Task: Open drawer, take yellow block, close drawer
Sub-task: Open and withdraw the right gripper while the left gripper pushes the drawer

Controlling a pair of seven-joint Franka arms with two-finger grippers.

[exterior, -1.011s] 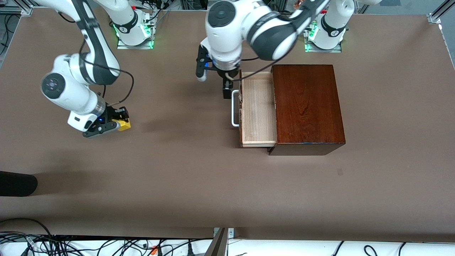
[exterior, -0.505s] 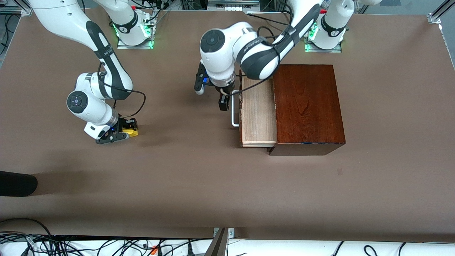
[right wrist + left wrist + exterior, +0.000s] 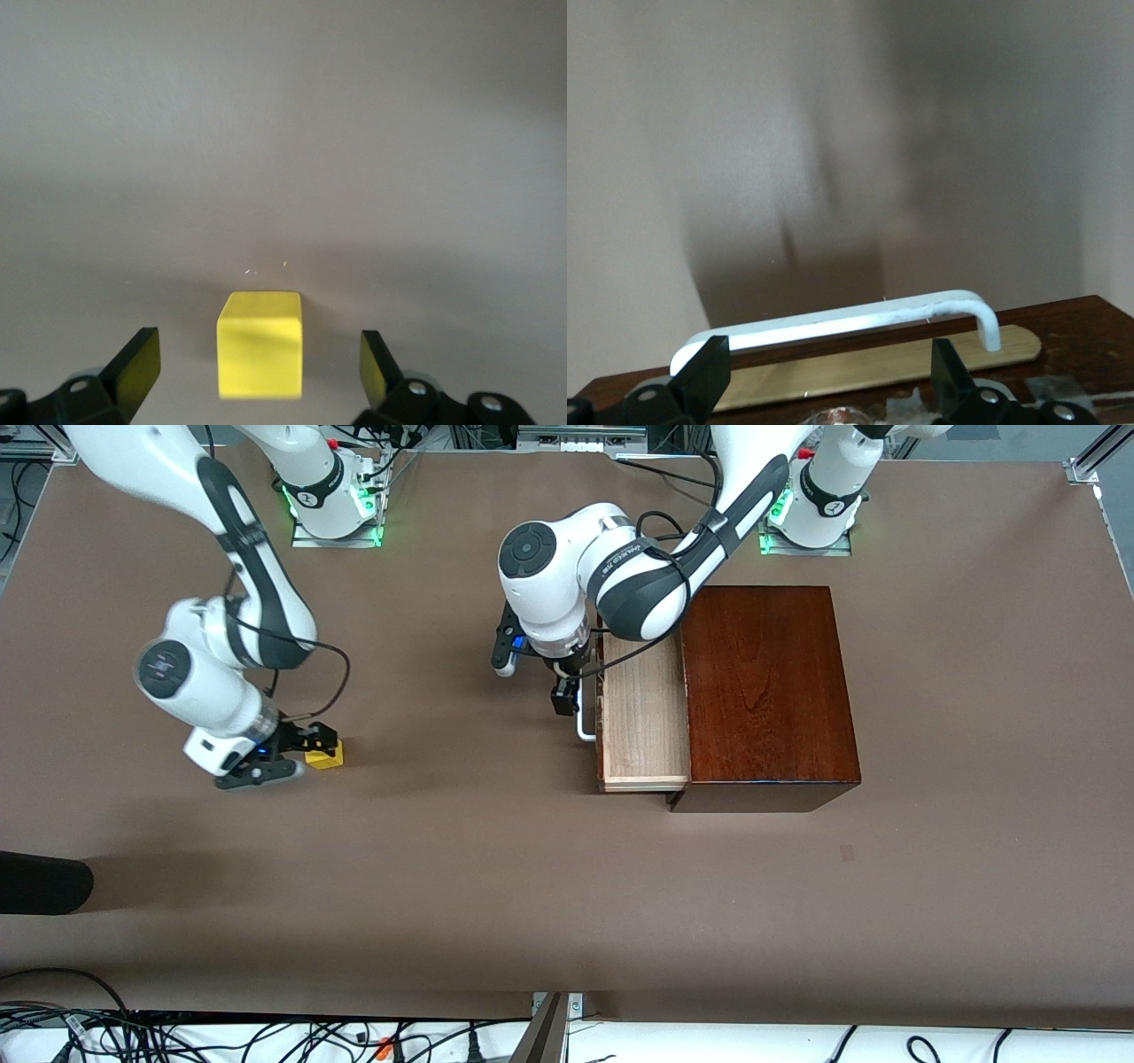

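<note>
1. Right wrist view: the yellow block (image 3: 260,344) sits on the bench (image 3: 461,850) toward the right arm's end, between the wide-spread fingers (image 3: 135,362) of the right end effector (image 3: 285,755), untouched.
2. The drawer (image 3: 644,713) stands pulled out of the box (image 3: 762,691).
3. The left end effector (image 3: 567,691), spread wide, is at the white handle (image 3: 842,323).

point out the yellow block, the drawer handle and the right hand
yellow block (image 3: 326,755), front view, top face
drawer handle (image 3: 859,320), left wrist view, middle of the white bar
right hand (image 3: 288,753), front view, between its open fingertips
</note>
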